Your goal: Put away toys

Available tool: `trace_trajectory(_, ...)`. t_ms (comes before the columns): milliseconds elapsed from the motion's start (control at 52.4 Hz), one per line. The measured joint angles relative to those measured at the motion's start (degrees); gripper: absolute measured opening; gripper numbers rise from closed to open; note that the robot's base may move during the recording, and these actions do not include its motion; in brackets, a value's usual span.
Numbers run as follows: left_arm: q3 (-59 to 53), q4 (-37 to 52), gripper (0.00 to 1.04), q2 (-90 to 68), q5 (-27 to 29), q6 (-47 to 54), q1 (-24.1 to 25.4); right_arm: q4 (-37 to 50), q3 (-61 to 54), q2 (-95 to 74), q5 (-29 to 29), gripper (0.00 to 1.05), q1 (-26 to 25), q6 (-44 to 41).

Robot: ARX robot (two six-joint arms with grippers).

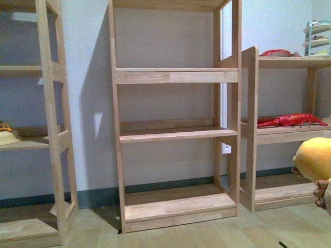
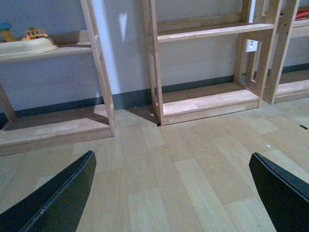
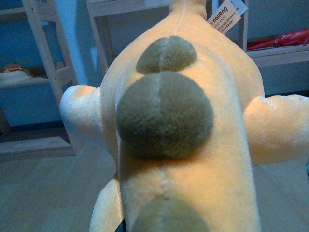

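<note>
The orange-yellow plush toy fills the right wrist view, with olive-brown round bumps down its back, stubby limbs and a paper tag at its far end. My right gripper is shut on the plush toy, and its fingers are hidden under the body. In the front view the plush toy shows at the right edge, held above the floor. My left gripper is open and empty, its two black fingers wide apart above the wooden floor.
A wooden shelf unit stands ahead against the wall, with another to the left holding a cream toy. The right unit carries a red lobster toy. Wooden floor lies below.
</note>
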State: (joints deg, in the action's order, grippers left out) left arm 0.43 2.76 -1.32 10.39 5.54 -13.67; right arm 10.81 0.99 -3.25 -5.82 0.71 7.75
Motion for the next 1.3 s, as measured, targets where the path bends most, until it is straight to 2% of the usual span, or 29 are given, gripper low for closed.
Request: trace_trajectory(1297, 0.0, 0.0, 0.98, 0.2, 0.1, 0.0, 0.1, 0.0, 0.0, 0.0, 0.2, 0.07, 0.1, 0.0)
